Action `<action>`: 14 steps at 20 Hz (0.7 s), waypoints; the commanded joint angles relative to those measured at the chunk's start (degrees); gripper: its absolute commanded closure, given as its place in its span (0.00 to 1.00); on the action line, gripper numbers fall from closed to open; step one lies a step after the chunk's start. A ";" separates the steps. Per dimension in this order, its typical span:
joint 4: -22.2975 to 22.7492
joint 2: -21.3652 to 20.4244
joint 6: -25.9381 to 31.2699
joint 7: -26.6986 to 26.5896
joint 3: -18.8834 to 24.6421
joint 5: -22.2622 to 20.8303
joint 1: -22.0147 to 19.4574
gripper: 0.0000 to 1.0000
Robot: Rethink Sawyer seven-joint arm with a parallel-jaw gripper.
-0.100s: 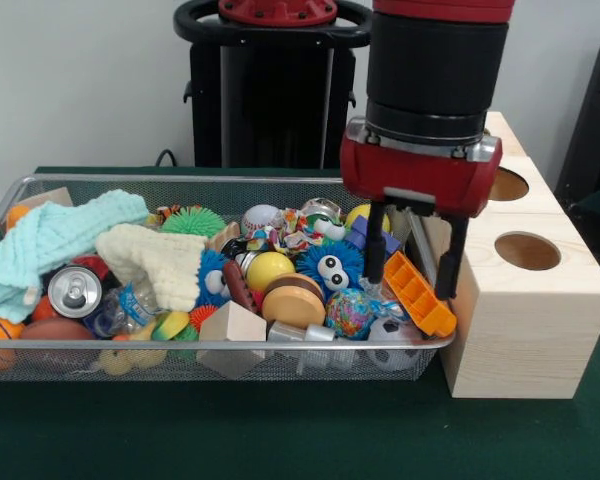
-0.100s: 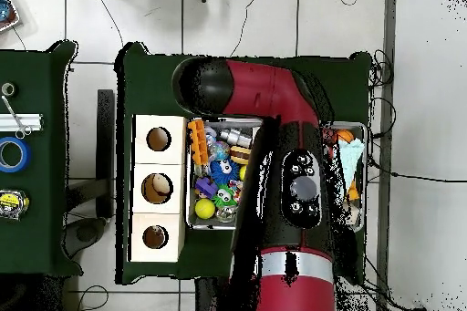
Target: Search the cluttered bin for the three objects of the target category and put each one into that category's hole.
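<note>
Orange plastic, the tray (image 1: 420, 294) leans on the bin's (image 1: 40, 182) right wall at right of centre in the front view, between the gripper's (image 1: 412, 260) wide-spread fingers, which are not closed on it. It looks light, stiff and slick, so the long side rims seem the best hold.

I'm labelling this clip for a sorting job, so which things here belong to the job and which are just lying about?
Job:
gripper, open, its fingers either side of the orange block
wire bin
wooden box with holes

Lying about:
soda can
knitted cloths
blue tape roll on the side table
</note>
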 commanded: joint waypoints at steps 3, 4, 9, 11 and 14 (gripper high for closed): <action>15.68 -0.78 -5.66 13.75 0.03 2.99 0.67 0.00; 17.26 -1.63 -5.85 13.60 0.02 3.30 0.94 0.00; 22.85 -3.68 -7.57 14.88 0.64 5.76 2.78 0.00; 24.00 -3.38 -9.14 15.91 0.75 6.59 4.01 0.00; 26.45 -3.05 -12.33 15.92 0.96 7.26 5.33 0.00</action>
